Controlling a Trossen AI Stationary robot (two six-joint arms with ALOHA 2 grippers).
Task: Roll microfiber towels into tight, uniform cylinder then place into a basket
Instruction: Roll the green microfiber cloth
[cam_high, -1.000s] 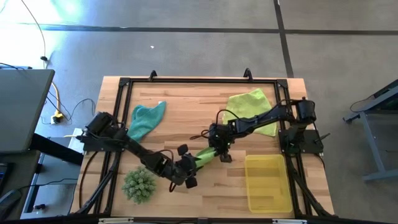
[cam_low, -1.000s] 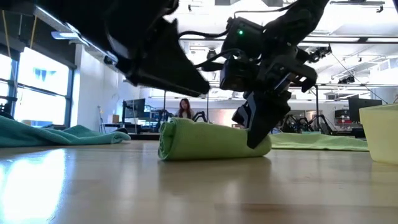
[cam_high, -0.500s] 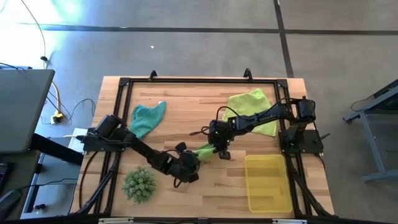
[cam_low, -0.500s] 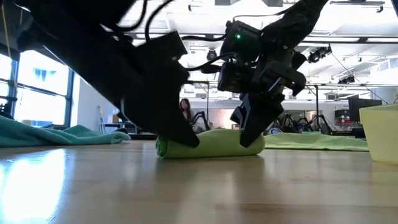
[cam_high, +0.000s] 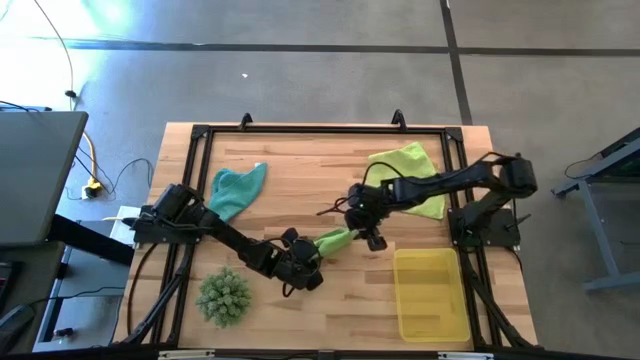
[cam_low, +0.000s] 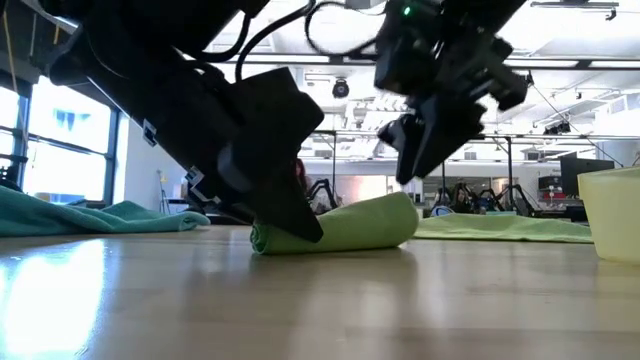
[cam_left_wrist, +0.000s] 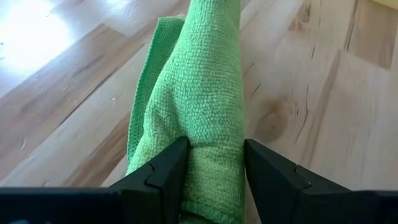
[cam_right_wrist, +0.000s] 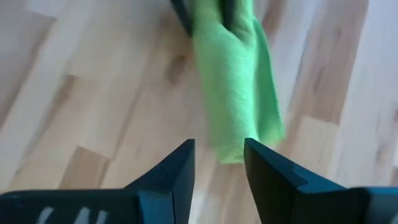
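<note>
The bright green towel (cam_high: 333, 240) is shown rolled into a short cylinder lying on the wooden table (cam_high: 300, 195), near the middle of the front half. In the low view the roll (cam_low: 340, 226) is seen resting on the boards with one end slightly raised; its looped microfiber weave is plainly visible in the left wrist view (cam_left_wrist: 199, 93), where a loose flap of cloth is seen along one side of the roll. The roll is clamped at one end between the fingers (cam_left_wrist: 165, 171) of the left gripper (cam_high: 305, 272). The right gripper (cam_high: 372, 238) is held just above the roll's other end with its fingers (cam_right_wrist: 180, 165) parted and nothing between them; the roll's end (cam_right_wrist: 233, 93) is seen beyond them, apart from both.

The teal towel (cam_high: 235, 190) is left loose and crumpled toward the table's far left, and the pale yellow-green towel (cam_high: 405, 170) is spread flat at the far right, partly covered by the right arm. The basket (cam_high: 432, 293) is set at the front right corner, near the table's front edge, well apart from the roll, with bare boards between the two. A spiky green plant-like ball (cam_high: 223, 296) is placed at the front left, just beside the left arm. Open tabletop is left in the middle of the far half, between the two unrolled towels. The table is bordered by a black frame (cam_high: 320, 128).
</note>
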